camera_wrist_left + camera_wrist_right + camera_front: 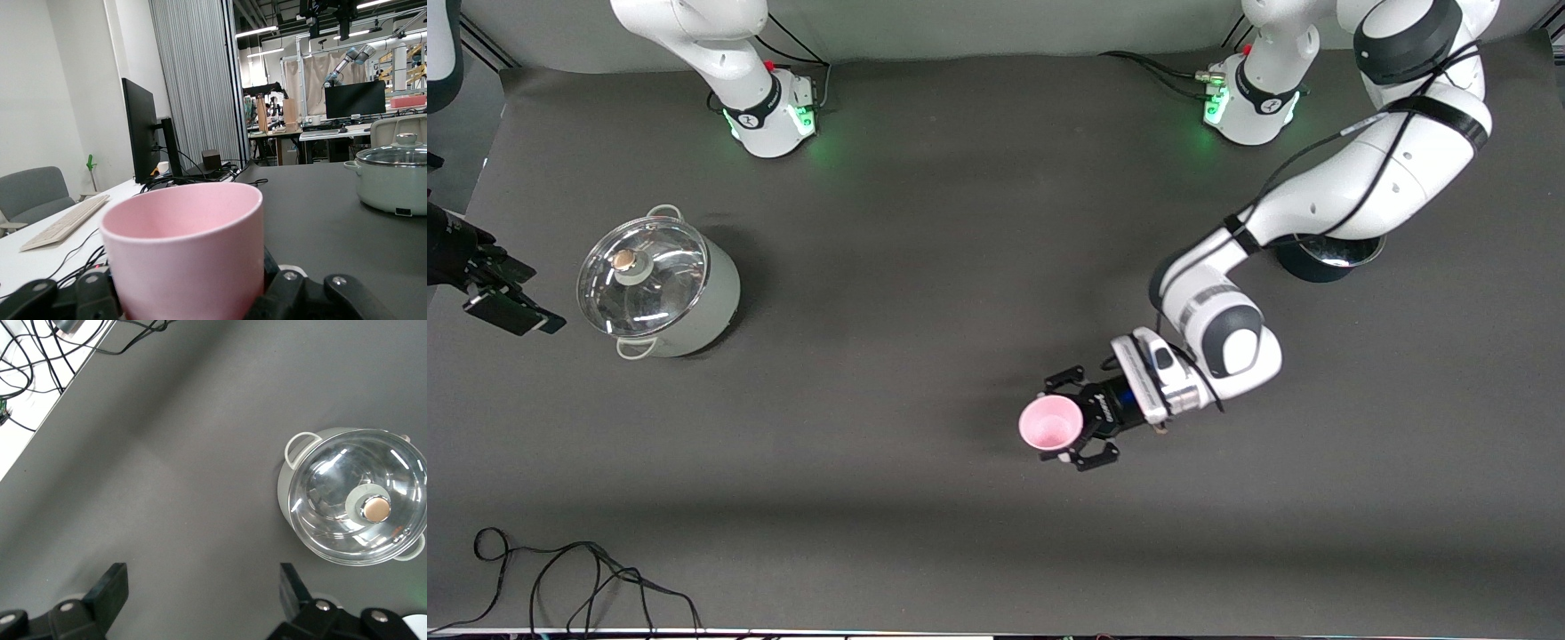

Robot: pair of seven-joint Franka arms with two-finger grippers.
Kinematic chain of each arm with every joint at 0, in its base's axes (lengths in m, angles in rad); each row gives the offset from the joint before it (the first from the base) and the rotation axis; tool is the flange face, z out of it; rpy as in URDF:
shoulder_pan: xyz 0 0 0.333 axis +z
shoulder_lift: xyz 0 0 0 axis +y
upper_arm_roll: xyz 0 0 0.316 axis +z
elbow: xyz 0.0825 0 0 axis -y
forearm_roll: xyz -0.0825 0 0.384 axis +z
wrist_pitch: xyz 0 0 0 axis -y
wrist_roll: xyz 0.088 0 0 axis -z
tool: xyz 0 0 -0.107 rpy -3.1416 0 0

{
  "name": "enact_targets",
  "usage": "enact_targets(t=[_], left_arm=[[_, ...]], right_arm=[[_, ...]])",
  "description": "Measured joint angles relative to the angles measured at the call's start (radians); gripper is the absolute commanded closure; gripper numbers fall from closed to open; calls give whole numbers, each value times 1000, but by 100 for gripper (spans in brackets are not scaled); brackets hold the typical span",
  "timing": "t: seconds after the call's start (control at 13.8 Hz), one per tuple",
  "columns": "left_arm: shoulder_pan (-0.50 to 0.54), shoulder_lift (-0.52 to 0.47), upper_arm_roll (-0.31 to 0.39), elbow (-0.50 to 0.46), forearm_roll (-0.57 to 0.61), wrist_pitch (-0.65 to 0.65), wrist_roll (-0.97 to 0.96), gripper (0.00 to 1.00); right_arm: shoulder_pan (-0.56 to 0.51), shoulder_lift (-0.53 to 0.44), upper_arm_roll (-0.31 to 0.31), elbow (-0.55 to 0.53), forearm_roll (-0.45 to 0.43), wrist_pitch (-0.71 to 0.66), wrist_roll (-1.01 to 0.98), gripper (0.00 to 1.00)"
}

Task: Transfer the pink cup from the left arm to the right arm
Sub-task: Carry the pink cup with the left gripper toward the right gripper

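Left gripper fingers are pinched on the pink cup. Right gripper fingers are spread, beside the lidded pot. Cup could be dropped if released early.

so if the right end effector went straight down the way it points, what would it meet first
Probably bare table: the open right end effector points down at dark mat, with the pot off to one side.

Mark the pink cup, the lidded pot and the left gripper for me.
pink cup (1049,423), front view, inside of its mouth.
lidded pot (660,282), front view, glass lid.
left gripper (1069,418), front view, between its fingers, shut on the cup.
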Motion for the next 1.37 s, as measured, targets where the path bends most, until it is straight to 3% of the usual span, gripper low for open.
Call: enact_targets(t=[0.22,0.43,0.87,1.37], left_arm=[[-40,0,-66,31,-13,127,-50,100],[-147,-6,-130,144,-14,343,-146,100],[-439,-29,-128,415,-13,610,-334,100],[-604,-31,-115,559,-13,705,-391,100]], right_arm=[[33,17,1,27,0,1,1,0],[77,69,2,126,8,-13,20,0],[203,190,5,383,85,-64,240,0],[354,196,5,473,84,-93,439,0]])
